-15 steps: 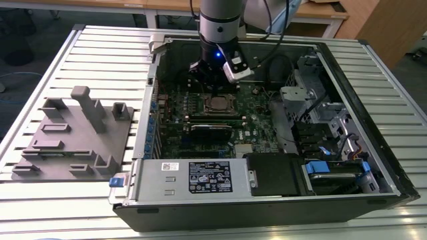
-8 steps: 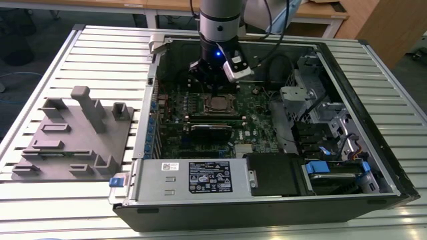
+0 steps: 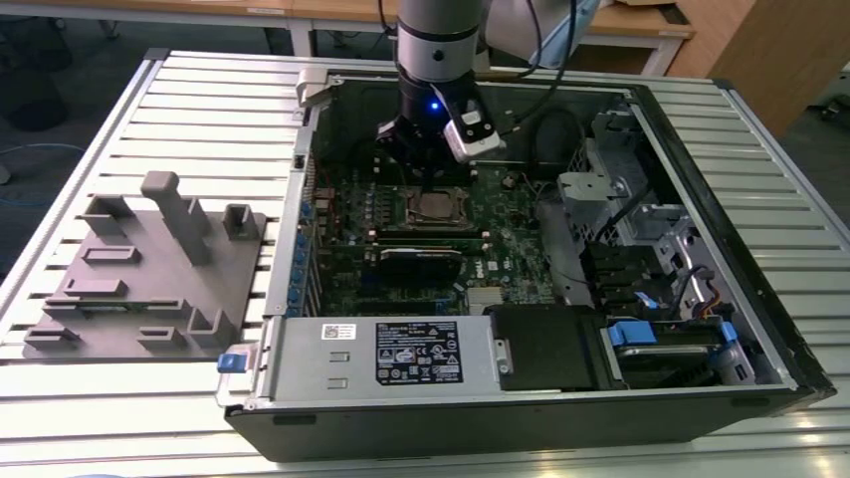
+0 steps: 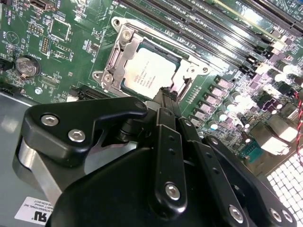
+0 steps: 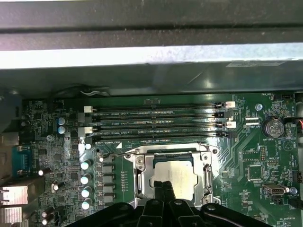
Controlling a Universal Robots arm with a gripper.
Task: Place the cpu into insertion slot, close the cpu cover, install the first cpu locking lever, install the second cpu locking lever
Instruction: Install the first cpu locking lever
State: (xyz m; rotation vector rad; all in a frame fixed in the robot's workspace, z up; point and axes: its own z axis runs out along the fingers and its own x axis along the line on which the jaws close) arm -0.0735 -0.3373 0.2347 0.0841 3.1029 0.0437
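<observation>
- The cpu (image 4: 149, 73) lies flat in the insertion slot (image 4: 129, 90) on the green board (image 4: 71, 56).
- The cpu cover (image 4: 113, 61) is down around it.
- The end effector (image 4: 165, 96) has its fingers pressed together and holds nothing. Its tips are right at the cover's edge.
- I cannot tell if the locking levers are done.

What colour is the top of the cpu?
The cpu top is dull silver-grey; the second wrist view shows it best.

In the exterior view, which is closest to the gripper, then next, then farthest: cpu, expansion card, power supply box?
1. cpu, right by the gripper.
2. expansion card, mid-board.
3. power supply box, at the case's near end.
</observation>
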